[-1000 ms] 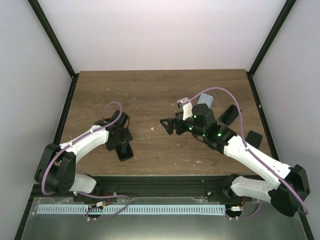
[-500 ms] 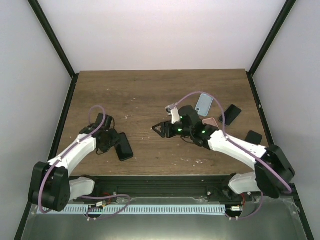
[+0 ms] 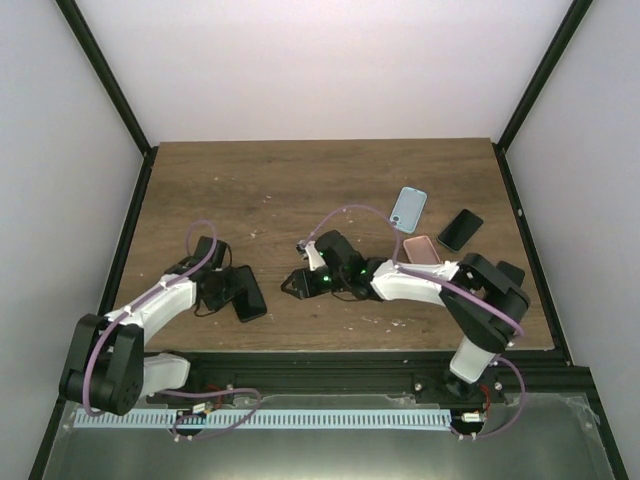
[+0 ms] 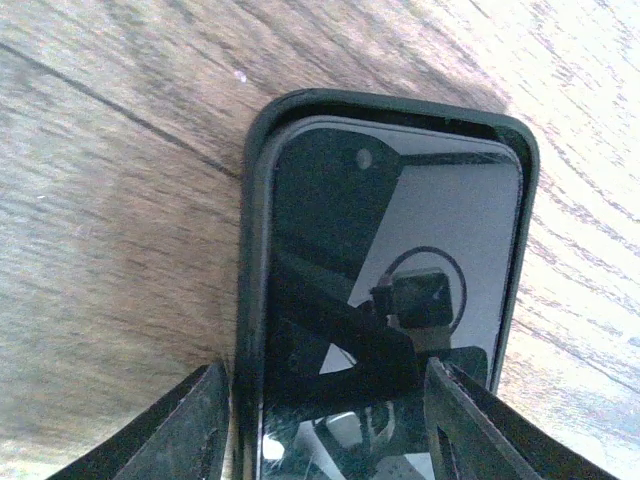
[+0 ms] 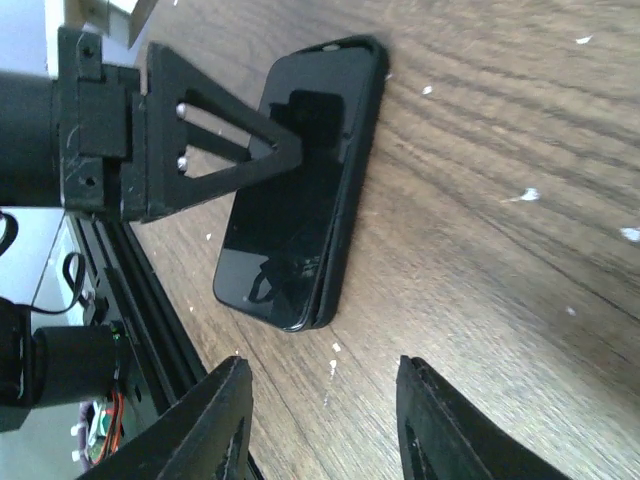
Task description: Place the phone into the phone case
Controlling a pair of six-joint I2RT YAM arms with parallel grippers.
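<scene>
Black on black, the phone (image 4: 390, 290) lies glass-up within the rim of the phone case (image 4: 252, 200) on the wooden table (image 3: 300, 180), toward its near left. The left gripper (image 4: 325, 400) straddles one long edge with jaws part open, apparently to steady it. The right gripper (image 5: 320, 375), also part open and empty, faces a long edge, likely to press it home.
</scene>
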